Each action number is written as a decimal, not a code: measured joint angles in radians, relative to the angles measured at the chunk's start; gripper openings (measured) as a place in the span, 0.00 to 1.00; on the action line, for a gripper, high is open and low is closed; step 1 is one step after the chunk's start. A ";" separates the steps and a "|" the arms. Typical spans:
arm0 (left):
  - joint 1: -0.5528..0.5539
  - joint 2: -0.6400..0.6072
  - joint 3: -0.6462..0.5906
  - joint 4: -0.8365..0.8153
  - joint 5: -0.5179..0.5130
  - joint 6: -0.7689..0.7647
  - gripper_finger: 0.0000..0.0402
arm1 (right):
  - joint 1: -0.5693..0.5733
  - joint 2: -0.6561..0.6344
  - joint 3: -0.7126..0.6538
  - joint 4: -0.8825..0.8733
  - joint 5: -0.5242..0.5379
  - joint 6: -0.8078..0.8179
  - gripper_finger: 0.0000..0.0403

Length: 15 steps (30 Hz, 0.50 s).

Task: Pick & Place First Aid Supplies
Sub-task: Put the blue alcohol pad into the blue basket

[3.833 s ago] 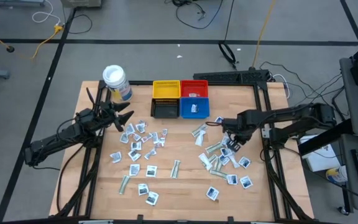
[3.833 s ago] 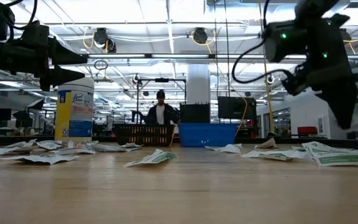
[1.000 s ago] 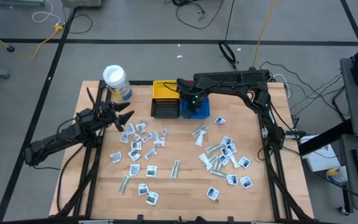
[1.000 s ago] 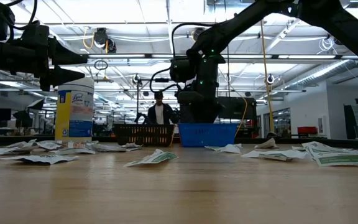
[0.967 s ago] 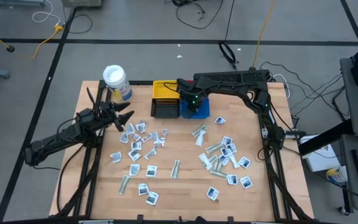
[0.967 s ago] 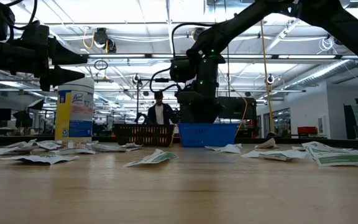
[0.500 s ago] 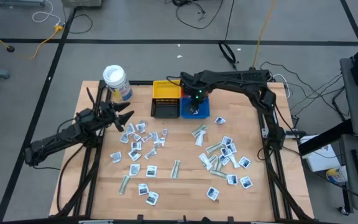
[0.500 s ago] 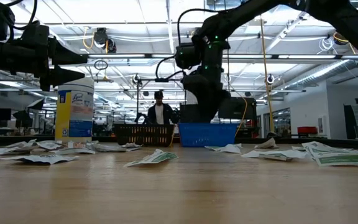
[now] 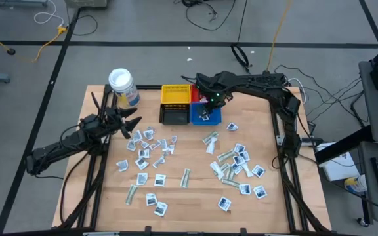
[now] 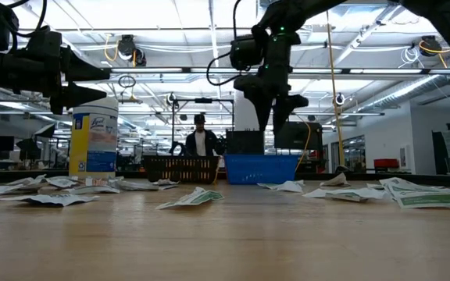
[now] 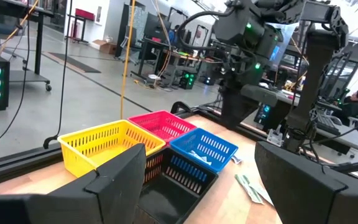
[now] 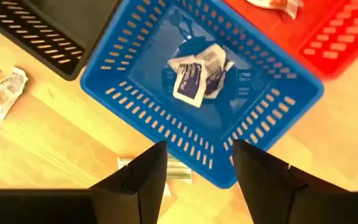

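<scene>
My right gripper (image 9: pixel 210 100) hangs open and empty above the blue bin (image 9: pixel 206 115), fingers pointing down (image 10: pixel 271 117). In its wrist view the blue bin (image 12: pixel 135 93) lies below the fingers (image 12: pixel 194 168), with a few white packets (image 12: pixel 196 71) on the bin's floor. Many more first aid supplies lie flat on the table in a left cluster (image 9: pixel 151 149) and a right cluster (image 9: pixel 238 165). My left gripper (image 9: pixel 134 124) waits open at the table's left, level, fingers (image 11: pixel 201 180) facing the bins.
A red bin (image 9: pixel 205 93) holding a packet, a yellow bin (image 9: pixel 175 94) and a black bin (image 9: pixel 174 115) adjoin the blue one. A white-lidded jar (image 9: pixel 122 85) stands at the far left corner. A person (image 10: pixel 201 139) stands in the room beyond the table.
My right gripper has risen from down at the blue bin to well above it, drifting a little toward the table's right edge and rolling about its own axis. The packets stay in the bin.
</scene>
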<state>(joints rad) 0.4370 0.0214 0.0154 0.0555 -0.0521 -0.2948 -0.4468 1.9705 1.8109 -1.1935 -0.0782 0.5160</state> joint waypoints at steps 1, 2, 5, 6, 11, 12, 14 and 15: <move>0.000 0.000 0.000 0.000 0.000 0.000 0.76 | 0.011 -0.025 -0.033 0.014 0.000 0.015 0.44; 0.000 0.000 0.000 0.000 0.000 0.000 0.76 | 0.025 -0.052 -0.070 0.034 -0.001 0.027 0.44; 0.000 0.000 0.000 0.000 0.000 0.000 0.76 | 0.075 -0.133 -0.187 0.097 -0.002 0.077 0.44; 0.000 0.000 0.000 0.000 0.000 0.000 0.76 | 0.091 -0.157 -0.226 0.109 -0.002 0.096 0.44; 0.000 0.000 0.000 0.000 0.000 0.000 0.76 | 0.173 -0.284 -0.393 0.117 -0.002 0.196 0.44; 0.000 0.000 0.000 0.000 0.000 0.000 0.76 | 0.191 -0.306 -0.422 0.118 0.000 0.215 0.44; 0.000 0.000 0.000 0.000 0.000 0.000 0.76 | 0.231 -0.354 -0.481 0.121 0.002 0.255 0.44; 0.000 0.000 0.000 0.000 0.000 0.000 0.76 | 0.250 -0.375 -0.509 0.120 0.000 0.275 0.44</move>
<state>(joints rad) 0.4366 0.0216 0.0151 0.0559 -0.0524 -0.2951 -0.1971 1.5954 1.3014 -1.0732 -0.0778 0.7906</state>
